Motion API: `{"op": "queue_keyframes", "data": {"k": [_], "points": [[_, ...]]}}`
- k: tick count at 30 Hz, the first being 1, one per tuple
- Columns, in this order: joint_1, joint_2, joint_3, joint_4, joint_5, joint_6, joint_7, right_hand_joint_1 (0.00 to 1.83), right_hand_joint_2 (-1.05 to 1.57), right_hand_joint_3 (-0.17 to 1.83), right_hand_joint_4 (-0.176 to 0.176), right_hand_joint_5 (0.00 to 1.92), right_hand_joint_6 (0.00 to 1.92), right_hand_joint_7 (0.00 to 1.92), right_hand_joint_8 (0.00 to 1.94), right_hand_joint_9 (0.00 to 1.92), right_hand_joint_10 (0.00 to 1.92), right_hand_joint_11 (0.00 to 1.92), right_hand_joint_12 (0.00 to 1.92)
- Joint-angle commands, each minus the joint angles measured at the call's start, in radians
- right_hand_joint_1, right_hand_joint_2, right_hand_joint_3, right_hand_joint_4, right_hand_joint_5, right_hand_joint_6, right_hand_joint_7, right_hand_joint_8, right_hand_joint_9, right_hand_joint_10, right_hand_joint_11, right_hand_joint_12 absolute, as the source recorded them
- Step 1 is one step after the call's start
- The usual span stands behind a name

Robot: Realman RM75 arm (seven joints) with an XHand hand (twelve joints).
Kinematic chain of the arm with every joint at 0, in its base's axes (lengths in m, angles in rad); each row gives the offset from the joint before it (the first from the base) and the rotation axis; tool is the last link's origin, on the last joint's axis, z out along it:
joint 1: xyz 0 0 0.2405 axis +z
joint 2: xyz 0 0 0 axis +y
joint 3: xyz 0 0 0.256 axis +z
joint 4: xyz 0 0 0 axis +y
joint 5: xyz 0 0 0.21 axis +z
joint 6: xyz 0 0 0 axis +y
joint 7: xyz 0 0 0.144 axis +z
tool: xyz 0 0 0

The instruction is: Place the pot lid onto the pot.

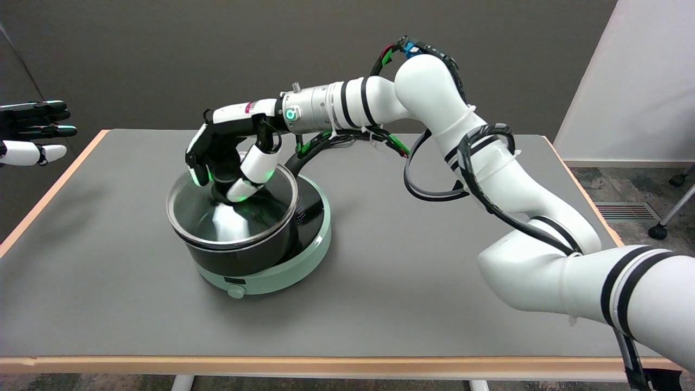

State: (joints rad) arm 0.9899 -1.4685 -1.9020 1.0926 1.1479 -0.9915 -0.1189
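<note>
We see the lid (231, 214) resting tilted on the pot (244, 252), directly under the right hand (231, 157), whose fingers grasp its knob. Pot sits on a green base (282, 271) on the table (380, 282).

One pot (247, 247) stands left of the frame's centre, and one glass lid (231, 209) lies across its top. There is one pale green cooker base (282, 266) under the pot, with one round knob (236, 291) on its front. One grey table (380, 282) carries them all. Two robot hands show: one (228, 157) over the lid, one (32, 133) at the upper left edge. At the right edge are what look like two chair castors (658, 232), partly cut off.
</note>
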Motion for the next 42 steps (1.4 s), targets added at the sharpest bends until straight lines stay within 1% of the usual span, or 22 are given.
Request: {"op": "queue_keyframes", "data": {"k": [1, 3, 7, 13, 19, 23, 25, 29, 31, 33, 35, 38, 41, 42], "points": [[-0.002, 0.002, 0.001, 0.004, -0.001, -0.002, 0.000, 1.18, 0.84, 0.97, 0.173, 0.70, 1.01, 0.80, 0.93, 0.65, 1.42, 0.25, 1.92], [-0.002, 0.002, 0.003, 0.001, -0.001, -0.002, 0.000, 1.17, 0.84, 0.97, 0.169, 0.71, 0.97, 0.81, 0.86, 0.65, 1.38, 0.24, 1.92], [-0.002, 0.002, 0.006, -0.003, -0.001, -0.002, 0.000, 1.16, 0.84, 0.97, 0.173, 0.72, 0.94, 0.82, 0.79, 0.66, 1.33, 0.25, 1.92], [-0.001, 0.004, 0.009, -0.005, 0.000, -0.002, 0.000, 1.14, 0.84, 0.98, 0.172, 0.74, 0.90, 0.84, 0.72, 0.66, 1.29, 0.25, 1.92], [-0.003, 0.007, 0.011, -0.005, 0.002, 0.000, 0.000, 1.12, 0.84, 0.98, 0.174, 0.75, 0.88, 0.85, 0.69, 0.67, 1.28, 0.23, 1.92], [-0.004, 0.010, 0.011, -0.005, 0.005, 0.004, 0.000, 1.11, 0.82, 1.00, 0.174, 0.76, 0.85, 0.87, 0.62, 0.69, 1.22, 0.26, 1.87], [-0.005, 0.011, 0.011, -0.005, 0.005, 0.006, 0.000, 1.10, 0.80, 1.02, 0.176, 0.77, 0.86, 0.90, 0.55, 0.71, 1.15, 0.34, 1.83], [-0.005, 0.015, 0.012, -0.005, 0.006, 0.008, 0.000, 1.09, 0.76, 1.03, 0.174, 0.77, 0.86, 0.93, 0.51, 0.75, 1.06, 0.43, 1.75], [-0.005, 0.015, 0.013, -0.007, 0.007, 0.008, 0.000, 1.08, 0.74, 1.03, 0.152, 0.77, 0.83, 0.93, 0.49, 0.76, 0.99, 0.47, 1.68], [-0.005, 0.015, 0.014, -0.008, 0.008, 0.008, 0.000, 1.06, 0.73, 1.02, 0.147, 0.77, 0.82, 0.94, 0.47, 0.77, 0.94, 0.49, 1.60], [-0.005, 0.016, 0.015, -0.008, 0.009, 0.009, 0.000, 1.01, 0.69, 0.97, 0.141, 0.77, 0.79, 0.93, 0.46, 0.78, 0.88, 0.54, 1.46], [-0.005, 0.016, 0.015, -0.009, 0.009, 0.009, 0.000, 0.94, 0.66, 0.94, 0.132, 0.76, 0.77, 0.92, 0.45, 0.78, 0.86, 0.54, 1.37], [-0.005, 0.019, 0.016, -0.009, 0.009, 0.015, 0.000, 0.91, 0.63, 0.91, 0.108, 0.75, 0.72, 0.91, 0.43, 0.78, 0.83, 0.51, 1.30], [-0.006, 0.019, 0.017, -0.009, 0.009, 0.017, 0.000, 0.89, 0.63, 0.89, 0.100, 0.75, 0.70, 0.90, 0.43, 0.78, 0.82, 0.49, 1.24]]}}
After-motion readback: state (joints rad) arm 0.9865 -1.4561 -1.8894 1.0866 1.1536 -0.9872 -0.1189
